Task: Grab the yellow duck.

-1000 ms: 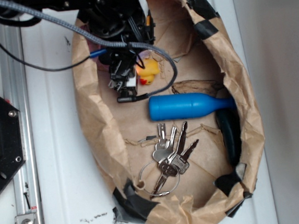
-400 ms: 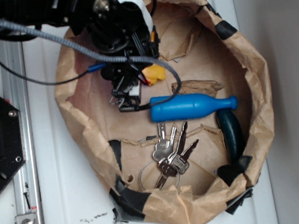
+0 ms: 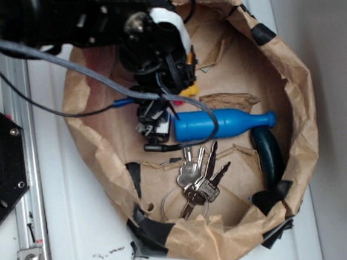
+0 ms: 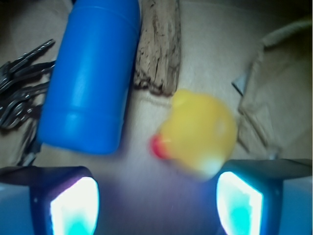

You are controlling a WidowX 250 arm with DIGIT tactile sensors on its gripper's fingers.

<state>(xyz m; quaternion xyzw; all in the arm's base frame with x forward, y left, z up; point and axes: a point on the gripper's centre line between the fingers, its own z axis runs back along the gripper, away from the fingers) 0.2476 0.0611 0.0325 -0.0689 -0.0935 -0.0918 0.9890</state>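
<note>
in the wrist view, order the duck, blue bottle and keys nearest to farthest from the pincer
1. Yellow duck, just ahead of the open pincer, toward its right finger.
2. Blue bottle, ahead on the left.
3. Keys, far left, beyond the bottle.

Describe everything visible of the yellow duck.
The yellow duck is a small, rounded, smooth toy that looks like rubber, with a reddish beak pointing left in the wrist view, where it is blurred. It lies on brown paper beside the blue bottle, below a bark-like scrap, nearer the right of the open jaws, seemingly ungripped.
</note>
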